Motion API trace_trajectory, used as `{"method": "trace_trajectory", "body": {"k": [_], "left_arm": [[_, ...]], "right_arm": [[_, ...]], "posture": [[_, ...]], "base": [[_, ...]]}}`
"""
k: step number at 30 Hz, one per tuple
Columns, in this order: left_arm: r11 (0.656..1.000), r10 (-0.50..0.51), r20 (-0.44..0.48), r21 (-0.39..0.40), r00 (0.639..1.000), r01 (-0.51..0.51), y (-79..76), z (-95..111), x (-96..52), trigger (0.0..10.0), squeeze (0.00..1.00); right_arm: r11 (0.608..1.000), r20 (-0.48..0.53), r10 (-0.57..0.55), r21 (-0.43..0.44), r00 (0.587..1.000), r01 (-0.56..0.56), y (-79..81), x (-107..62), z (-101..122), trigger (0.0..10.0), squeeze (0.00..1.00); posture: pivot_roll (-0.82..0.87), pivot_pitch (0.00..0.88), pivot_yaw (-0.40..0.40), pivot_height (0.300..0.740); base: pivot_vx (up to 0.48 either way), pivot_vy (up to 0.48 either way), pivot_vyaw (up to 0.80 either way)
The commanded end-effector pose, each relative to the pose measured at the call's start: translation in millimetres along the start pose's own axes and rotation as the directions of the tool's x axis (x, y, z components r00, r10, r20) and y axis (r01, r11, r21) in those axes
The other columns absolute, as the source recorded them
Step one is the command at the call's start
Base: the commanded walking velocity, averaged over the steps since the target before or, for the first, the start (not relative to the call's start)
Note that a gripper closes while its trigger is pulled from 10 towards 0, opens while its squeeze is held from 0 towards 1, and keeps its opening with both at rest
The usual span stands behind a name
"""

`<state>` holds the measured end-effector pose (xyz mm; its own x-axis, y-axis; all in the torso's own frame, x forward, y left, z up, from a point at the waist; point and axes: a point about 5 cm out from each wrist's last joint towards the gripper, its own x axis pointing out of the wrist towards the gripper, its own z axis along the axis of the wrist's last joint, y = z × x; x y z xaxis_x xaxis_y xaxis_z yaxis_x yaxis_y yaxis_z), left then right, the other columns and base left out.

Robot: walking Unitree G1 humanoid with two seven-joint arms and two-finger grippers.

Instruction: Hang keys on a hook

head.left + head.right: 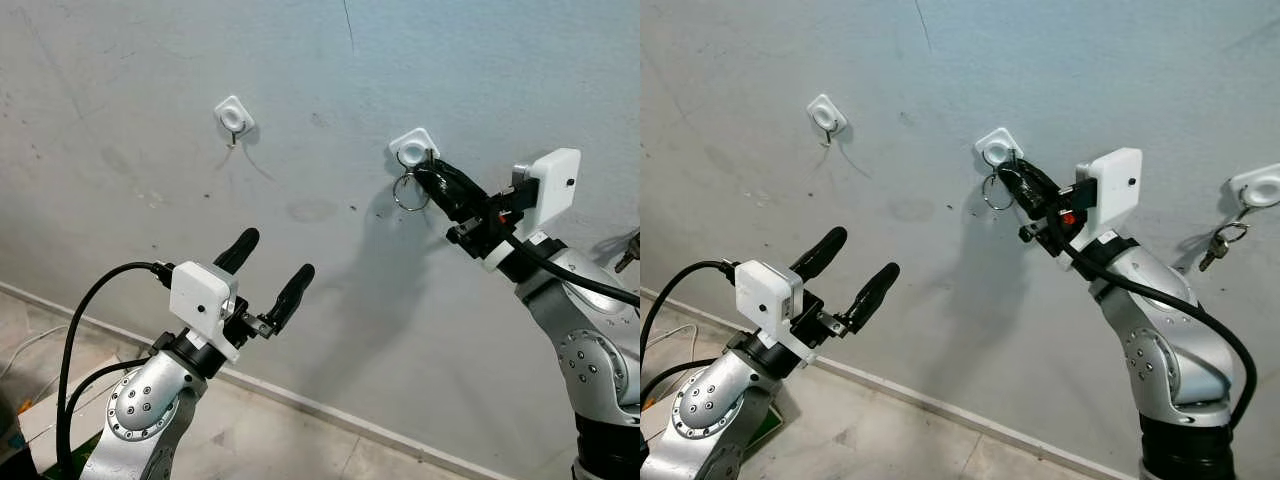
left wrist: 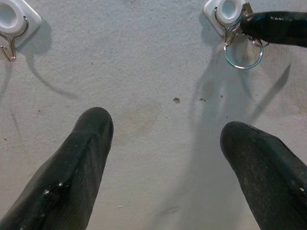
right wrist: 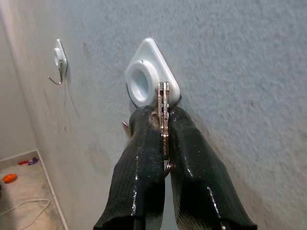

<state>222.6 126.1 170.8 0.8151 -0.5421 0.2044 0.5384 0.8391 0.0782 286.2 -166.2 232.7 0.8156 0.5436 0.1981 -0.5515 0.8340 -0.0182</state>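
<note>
Right gripper (image 3: 164, 125): clamped on the key (image 3: 163, 103), blade pinched edge-on between both fingers, tips pressed close to the white hook (image 1: 413, 146) at upper centre-right of the left eye view. Key ring (image 1: 409, 192): dangling just below that hook, beside the fingertips; in the left wrist view, at upper right of frame, apparently looped over the wire prong, though not certain at this scale.

Left gripper (image 1: 268, 270): spread wide, holding nothing, raised at lower left of the left eye view, well apart from the wall (image 1: 480, 330) fittings.

Second hook (image 1: 233, 117): upper left of frame, bare. Third hook (image 1: 1260, 188): far right edge of the right eye view, with another set of keys (image 1: 1216, 244) hanging from it.

Step in hand, by judgement: seating the ring on the middle hook, near the end of the task. Next move calls for: confirming the ring sits behind the prong, easing the fingers apart, then drawing straight back without snagging the ring.

Brands, labels, writing: none readable on hooks, key or the white wrist housings.
</note>
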Motion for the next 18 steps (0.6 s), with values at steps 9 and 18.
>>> {"method": "trace_trajectory", "body": {"k": [9, 18], "left_arm": [[1.000, -0.002, -0.001, 0.003, 1.000, 0.002, 1.7, 0, -0.7, 10.0, 0.00], [1.000, -0.002, -0.003, 0.004, 1.000, 0.002, 1.1, 0, -1.1, 10.0, 0.00]], "right_arm": [[0.997, -0.036, -0.068, -0.040, 0.997, 0.067, -4.1, -6.3, -11, 10.0, 0.00], [0.997, -0.041, -0.067, -0.040, 0.997, 0.065, 0.2, -6.3, -15, 10.0, 0.00]], "posture": [[-0.03, 0.037, 0.068, 0.740], [-0.03, 0.038, 0.070, 0.740]], "base": [[0.000, 0.000, 0.00], [0.000, 0.000, 0.00]]}}
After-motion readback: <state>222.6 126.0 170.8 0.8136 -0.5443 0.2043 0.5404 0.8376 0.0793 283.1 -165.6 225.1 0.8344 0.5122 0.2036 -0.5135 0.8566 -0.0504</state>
